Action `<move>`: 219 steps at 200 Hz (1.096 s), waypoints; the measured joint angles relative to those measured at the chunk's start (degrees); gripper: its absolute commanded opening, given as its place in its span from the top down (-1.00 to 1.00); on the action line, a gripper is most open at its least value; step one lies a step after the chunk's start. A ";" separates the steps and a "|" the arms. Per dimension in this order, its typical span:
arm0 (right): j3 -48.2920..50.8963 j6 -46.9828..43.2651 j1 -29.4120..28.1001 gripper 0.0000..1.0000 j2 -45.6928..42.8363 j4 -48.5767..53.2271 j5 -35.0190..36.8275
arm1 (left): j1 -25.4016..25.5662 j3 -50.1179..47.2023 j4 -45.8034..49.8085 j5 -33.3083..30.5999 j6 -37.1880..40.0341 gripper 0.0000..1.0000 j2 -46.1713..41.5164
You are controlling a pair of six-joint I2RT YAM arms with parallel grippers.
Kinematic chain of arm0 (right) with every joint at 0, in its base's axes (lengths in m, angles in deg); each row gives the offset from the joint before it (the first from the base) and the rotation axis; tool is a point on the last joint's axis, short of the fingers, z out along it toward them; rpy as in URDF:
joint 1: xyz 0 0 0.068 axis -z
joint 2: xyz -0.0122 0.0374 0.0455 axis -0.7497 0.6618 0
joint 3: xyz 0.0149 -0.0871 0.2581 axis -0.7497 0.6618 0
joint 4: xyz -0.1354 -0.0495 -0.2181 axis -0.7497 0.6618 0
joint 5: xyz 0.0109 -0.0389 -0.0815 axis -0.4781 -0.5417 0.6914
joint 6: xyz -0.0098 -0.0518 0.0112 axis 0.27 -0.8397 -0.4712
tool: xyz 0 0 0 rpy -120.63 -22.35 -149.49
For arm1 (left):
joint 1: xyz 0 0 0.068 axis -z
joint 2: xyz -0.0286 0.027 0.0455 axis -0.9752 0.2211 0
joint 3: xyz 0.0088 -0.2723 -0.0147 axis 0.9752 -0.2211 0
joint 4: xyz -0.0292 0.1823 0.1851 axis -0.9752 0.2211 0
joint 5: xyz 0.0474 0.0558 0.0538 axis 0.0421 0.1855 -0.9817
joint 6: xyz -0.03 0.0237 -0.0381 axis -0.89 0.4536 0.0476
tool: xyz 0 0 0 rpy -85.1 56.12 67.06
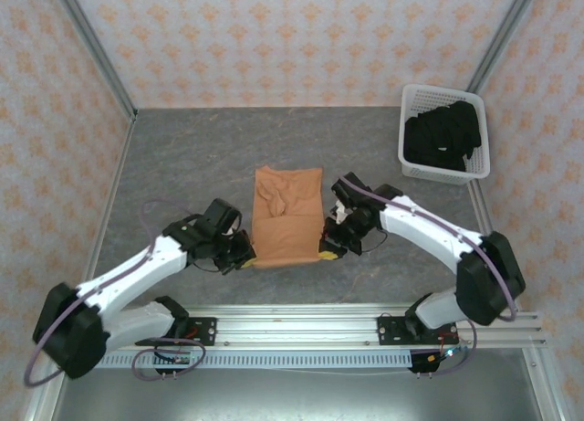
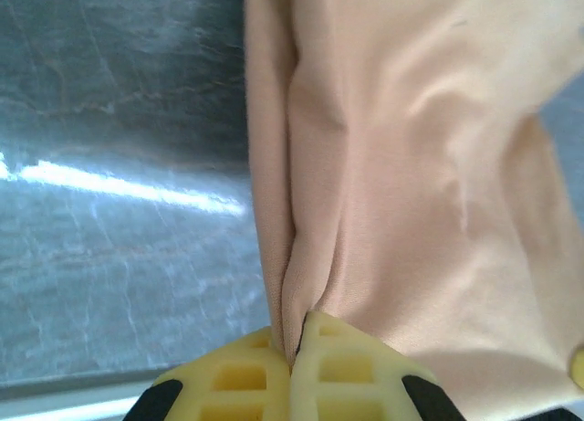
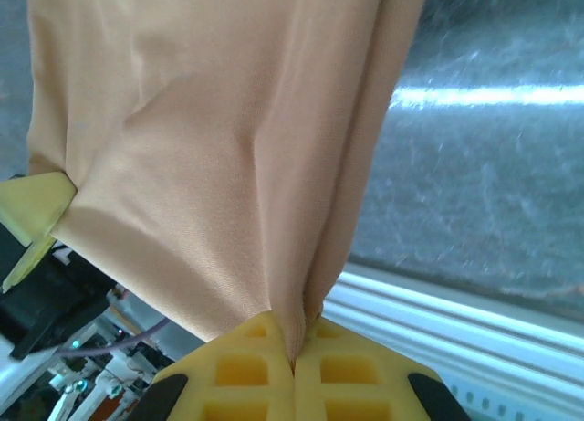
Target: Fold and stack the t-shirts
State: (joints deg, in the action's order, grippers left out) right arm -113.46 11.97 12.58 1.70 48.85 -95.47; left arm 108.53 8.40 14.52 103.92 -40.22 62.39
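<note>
We pinched both near corners of the orange shirt [image 1: 287, 222], left pincer [image 1: 243, 254] and right pincer [image 1: 328, 247] each closed tight on cloth, so the hem could lift evenly for folding. It lay centred on the surface [image 1: 182, 165], toward the near edge.

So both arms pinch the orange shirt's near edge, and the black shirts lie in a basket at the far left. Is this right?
Not quite: the top external view shows the basket with the black shirts at the far right. The left fingers and the right fingers do pinch the near edge of the orange shirt.
</note>
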 measured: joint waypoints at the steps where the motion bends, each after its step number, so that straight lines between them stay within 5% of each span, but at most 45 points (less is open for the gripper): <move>1: -0.02 0.04 0.00 1.00 -0.37 0.04 -0.04 | 0.02 0.09 0.17 -0.02 -0.13 1.00 -0.50; 35: -1.90 4.94 0.02 1.00 -6.84 1.40 -0.11 | 0.11 3.37 2.78 -0.37 -4.33 1.00 -7.21; 101: -14.45 9.77 3.34 1.00 -3.30 3.85 2.08 | -4.28 13.29 4.48 -3.37 -10.45 1.00 -0.61; 173: -32.63 11.47 13.66 1.00 23.43 1.42 3.28 | -14.80 34.71 1.09 -1.60 -9.03 0.91 32.76; 182: -36.24 11.47 14.82 0.93 28.44 0.68 3.52 | -15.93 37.99 0.85 -1.62 -8.48 0.83 37.31; 198: -43.39 11.32 16.22 0.43 37.18 0.50 3.72 | -17.70 43.91 0.66 -1.64 -6.36 0.32 46.01; 219: -54.21 10.25 17.18 0.16 48.09 1.27 4.98 | -19.37 50.05 0.66 -1.81 -5.18 -0.11 55.25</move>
State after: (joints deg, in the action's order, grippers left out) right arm -167.67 22.22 29.76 49.79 50.12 -90.49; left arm 89.17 58.45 15.17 102.11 -45.40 117.64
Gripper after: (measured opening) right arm 0.364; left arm 0.493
